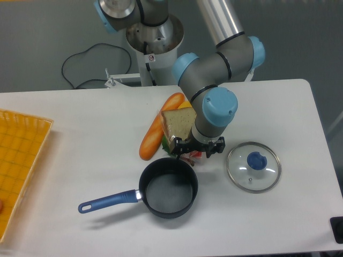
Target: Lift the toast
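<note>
Fixed camera: the toast [179, 124] stood propped beside the orange loaf [158, 134], just behind the saucepan [169, 187], with the gripper [188, 152] low at its right edge, finger gap hidden so can't tell if closed; best bet was confirming both fingers straddled the slice before lifting straight up.

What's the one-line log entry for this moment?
phase: reaching | gripper: low beside toast, jaws hidden | toast: leaning on loaf | pot: in front
</note>
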